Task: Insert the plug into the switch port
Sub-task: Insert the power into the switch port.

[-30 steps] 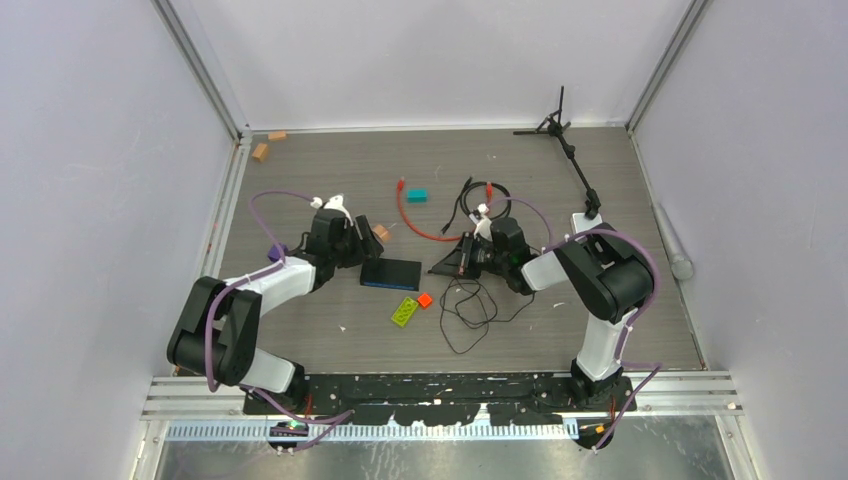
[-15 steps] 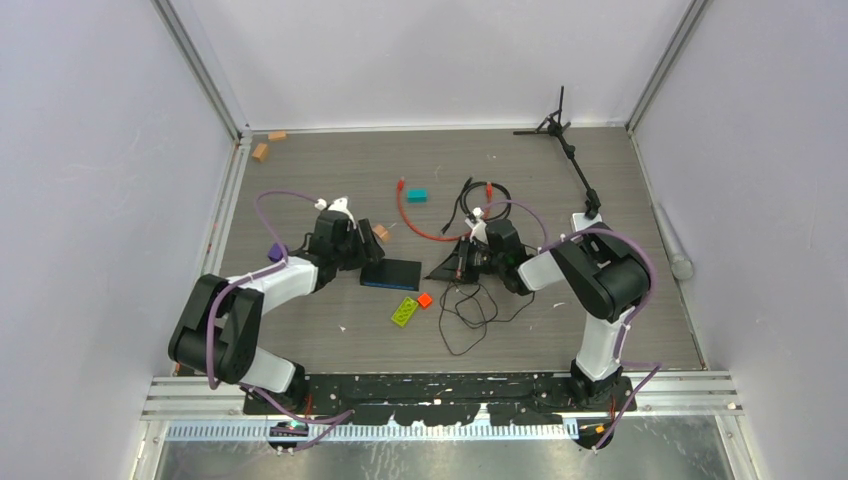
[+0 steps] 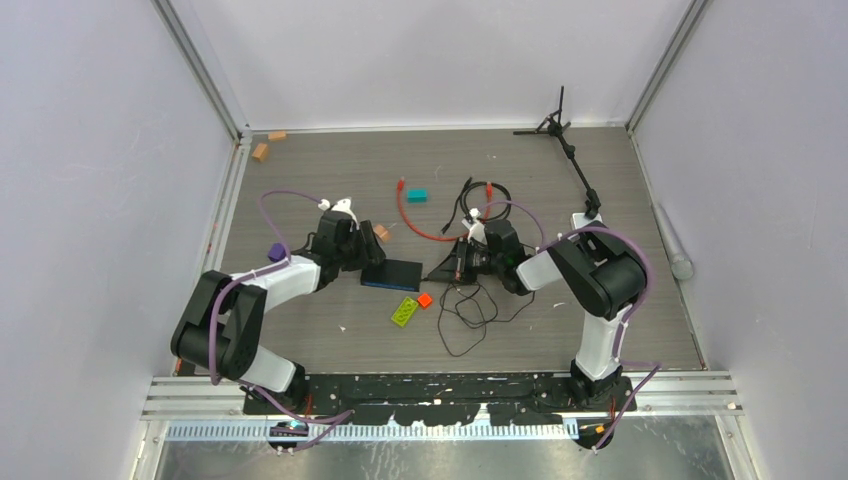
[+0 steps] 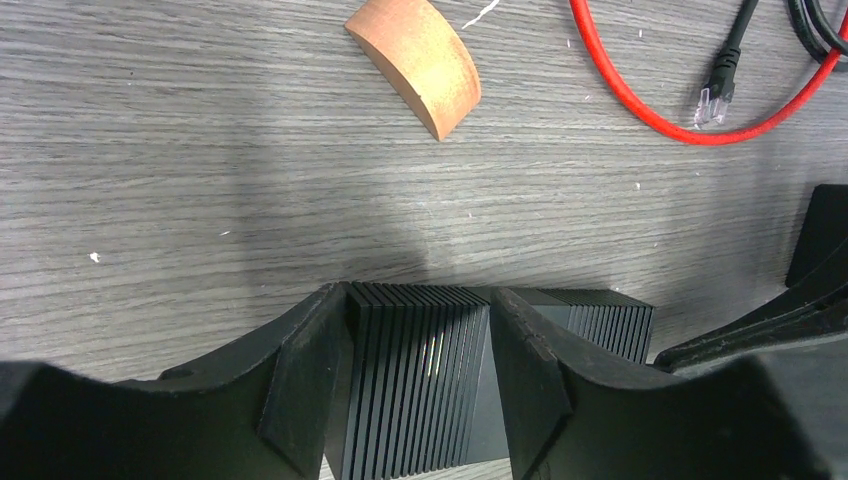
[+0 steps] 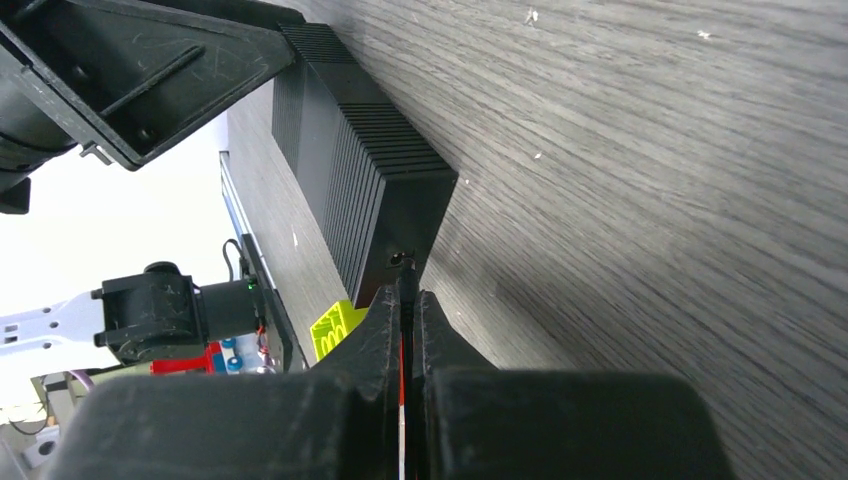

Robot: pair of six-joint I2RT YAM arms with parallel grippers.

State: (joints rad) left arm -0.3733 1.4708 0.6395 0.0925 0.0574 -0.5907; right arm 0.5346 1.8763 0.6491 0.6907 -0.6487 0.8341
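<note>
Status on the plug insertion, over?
Left gripper clamping switch sides. Right gripper shut on plug, tip at switch end face, seating not visible. Nothing blocking between them.

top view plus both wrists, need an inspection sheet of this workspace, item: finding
surface: grey wood-grain table, a few white flecks
job's things: black switch lying flat mid-table; plug up against its end face, seating cannot be told
clutter: curved wooden block, teal block, green brick, orange block, purple block, two wooden blocks far left
grippers: left gripper straddles the switch, contact unclear; right gripper shut on the plug
cables: red cable curves across the far side; black cable with a clear connector lies free; thin black wire looped near the right arm
surroundings: plain walls; black stand far right
</note>
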